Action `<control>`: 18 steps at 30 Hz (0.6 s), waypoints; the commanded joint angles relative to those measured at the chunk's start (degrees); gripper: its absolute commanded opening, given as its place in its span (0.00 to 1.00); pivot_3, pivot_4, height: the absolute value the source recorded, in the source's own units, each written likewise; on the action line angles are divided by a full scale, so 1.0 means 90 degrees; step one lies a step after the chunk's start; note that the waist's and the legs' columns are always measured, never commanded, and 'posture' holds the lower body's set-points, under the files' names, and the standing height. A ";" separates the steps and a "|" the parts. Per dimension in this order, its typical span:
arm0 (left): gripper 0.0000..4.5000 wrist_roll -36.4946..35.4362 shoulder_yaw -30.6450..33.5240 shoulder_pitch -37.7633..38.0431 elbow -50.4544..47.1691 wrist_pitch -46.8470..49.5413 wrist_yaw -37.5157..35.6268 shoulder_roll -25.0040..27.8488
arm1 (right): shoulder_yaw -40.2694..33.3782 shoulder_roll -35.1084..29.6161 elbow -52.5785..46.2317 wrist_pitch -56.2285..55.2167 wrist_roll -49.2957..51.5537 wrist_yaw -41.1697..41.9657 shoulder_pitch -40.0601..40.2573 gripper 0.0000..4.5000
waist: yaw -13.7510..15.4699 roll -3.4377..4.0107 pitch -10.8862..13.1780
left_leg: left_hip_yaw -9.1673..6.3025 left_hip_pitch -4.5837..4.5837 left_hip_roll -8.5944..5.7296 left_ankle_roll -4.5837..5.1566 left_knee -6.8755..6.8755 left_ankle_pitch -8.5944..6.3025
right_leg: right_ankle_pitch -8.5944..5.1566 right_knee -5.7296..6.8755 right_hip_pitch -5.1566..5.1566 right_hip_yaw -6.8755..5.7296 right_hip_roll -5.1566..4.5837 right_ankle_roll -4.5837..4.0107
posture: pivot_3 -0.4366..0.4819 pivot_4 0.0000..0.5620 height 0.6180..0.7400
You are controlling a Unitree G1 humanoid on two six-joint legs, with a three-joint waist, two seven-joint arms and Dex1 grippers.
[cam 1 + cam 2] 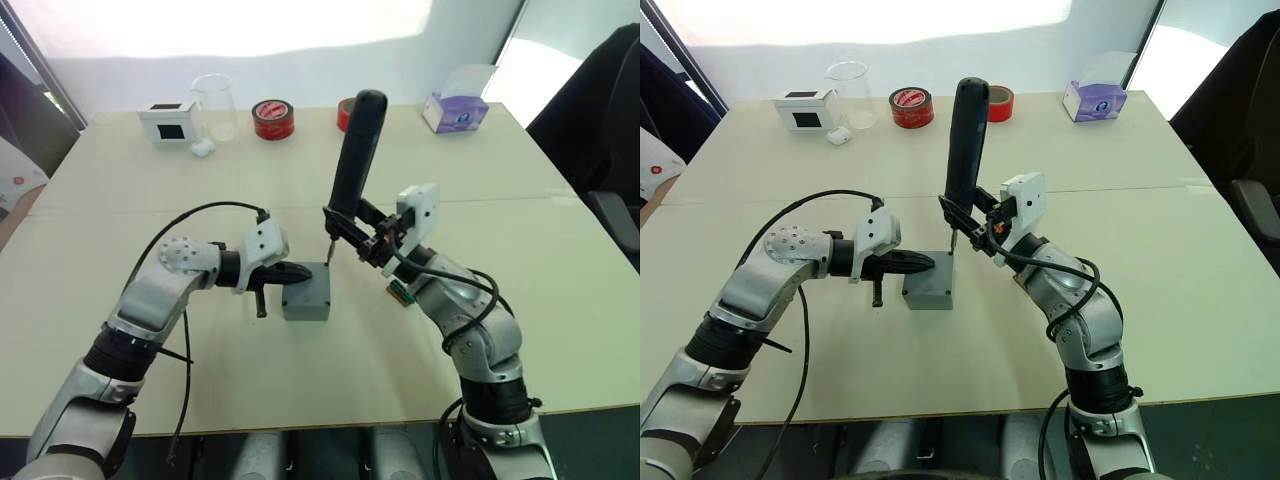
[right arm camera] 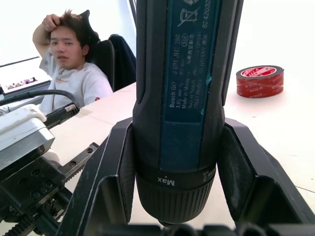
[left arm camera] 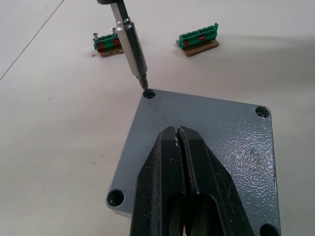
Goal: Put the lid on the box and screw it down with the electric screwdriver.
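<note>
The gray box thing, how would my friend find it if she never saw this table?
Look at the middle of the big beige table, near the front, between the two robot arms. The box sits there with its lid on, the left gripper pressing down on top. It is the one small gray square; the far white box has a black panel.
</note>
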 commanded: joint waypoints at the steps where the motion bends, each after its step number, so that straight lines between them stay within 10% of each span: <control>1: 0.00 0.0163 -0.0161 0.0154 0.0134 0.0182 -0.0012 0.0089 | 0.0013 0.0044 -0.0122 -0.0282 -0.0047 0.0050 -0.0044 0.39 | 0.0001 0.0000 0.0000 | 0.0000 0.0000 0.0000 0.0000 0.0000 0.0000 | 0.0000 0.0000 0.0000 0.0000 0.0000 0.0000 | 0.48 0.27 1.00; 18: 0.00 0.0148 -0.0149 0.0269 0.0006 0.0288 -0.0018 0.0162 | 0.0472 -0.0435 0.0437 -0.0513 -0.0739 0.0337 0.0432 0.39 | 0.0011 -0.0001 -0.0009 | 0.0000 0.0057 0.0001 0.0007 -0.0010 -0.0005 | -0.0002 -0.0007 0.0054 0.0000 0.0000 -0.0001 | 0.48 0.27 1.00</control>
